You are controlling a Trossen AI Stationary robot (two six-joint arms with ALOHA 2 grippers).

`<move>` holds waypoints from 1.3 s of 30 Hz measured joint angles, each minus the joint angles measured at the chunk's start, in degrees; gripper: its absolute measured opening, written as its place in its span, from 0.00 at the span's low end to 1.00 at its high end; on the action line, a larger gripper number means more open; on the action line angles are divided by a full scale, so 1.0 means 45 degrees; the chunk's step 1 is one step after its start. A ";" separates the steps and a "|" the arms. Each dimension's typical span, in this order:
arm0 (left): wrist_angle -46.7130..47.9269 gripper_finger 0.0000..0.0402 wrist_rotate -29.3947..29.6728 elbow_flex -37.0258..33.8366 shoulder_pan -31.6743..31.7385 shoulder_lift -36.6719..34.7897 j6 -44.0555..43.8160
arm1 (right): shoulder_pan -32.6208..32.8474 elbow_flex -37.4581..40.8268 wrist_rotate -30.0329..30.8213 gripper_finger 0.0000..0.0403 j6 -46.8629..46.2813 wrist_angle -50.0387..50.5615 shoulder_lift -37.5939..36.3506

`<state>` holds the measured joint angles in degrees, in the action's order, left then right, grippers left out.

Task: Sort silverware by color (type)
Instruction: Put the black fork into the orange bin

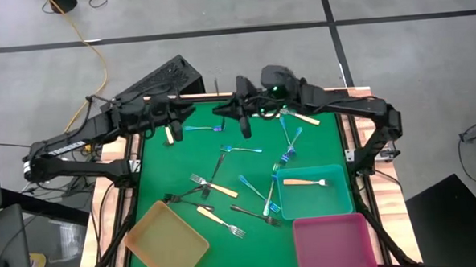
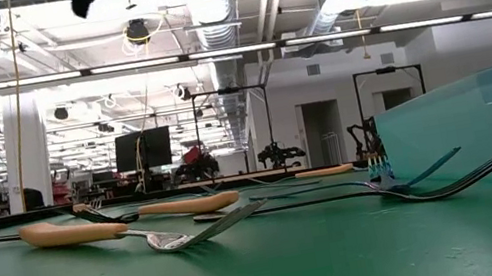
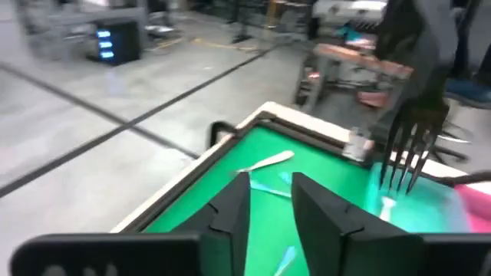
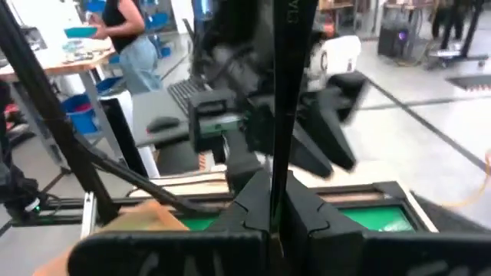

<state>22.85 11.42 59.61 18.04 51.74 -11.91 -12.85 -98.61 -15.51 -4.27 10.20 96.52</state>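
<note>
A dark-grey fork hangs upright above the green table's far part, with my right gripper shut on it. Facing it from the table's left, my left gripper stands open a little way off, nothing between its fingers. Other silverware lies flat on the mat: cream-handled forks, blue forks and dark ones. One cream-handled fork lies in the teal tray. My right gripper pinches the dark fork's shaft between its two fingers, which come nearly level from the table's right and lie across it. The handle rises above the fingers. The tines point down, clear of the table.
A yellow tray sits at the near left and a pink tray at the near right, beside the teal one. Loose forks crowd the mat's middle. A person stands in the room beyond the table.
</note>
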 joint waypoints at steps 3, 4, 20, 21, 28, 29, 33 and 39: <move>0.0541 0.27 0.2037 0.0000 0.0039 -0.0364 -0.0861 | -0.0075 0.0081 0.0120 0.07 -0.0047 0.0746 0.0066; 0.0560 0.28 0.2564 0.0000 0.0050 -0.0504 -0.1098 | 0.0014 0.0104 0.0179 0.07 -0.0059 0.0926 0.0125; -0.0502 0.30 0.4044 0.0000 0.0034 -0.3050 -0.1704 | 0.2965 0.0062 -0.0597 0.07 -0.0700 -0.2394 0.3939; -0.0498 0.30 0.4114 0.0000 0.0034 -0.3167 -0.1709 | 0.3142 0.0080 -0.0599 0.07 -0.0920 -0.2883 0.4278; -0.0214 0.30 0.3927 0.0000 0.0034 -0.3647 -0.1402 | 0.4356 -0.0895 -0.0021 0.07 -0.3461 -0.6230 0.6469; -0.0136 0.30 0.3861 0.0000 0.0034 -0.3715 -0.1338 | 0.4535 -0.1359 0.0091 0.07 -0.3616 -0.6339 0.6910; 0.0241 0.30 0.3366 0.0000 0.0034 -0.3791 -0.1447 | 0.5241 -0.4268 0.0190 0.07 -0.4234 -0.6048 0.8960; 0.0297 0.30 0.2077 0.0000 0.0025 -0.3911 -0.1465 | 0.5991 -0.7568 0.1593 0.07 -0.5486 -0.3972 1.1143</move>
<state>24.19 20.77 59.61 18.16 34.13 -18.50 14.11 -132.66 -8.34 -28.96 -7.67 146.66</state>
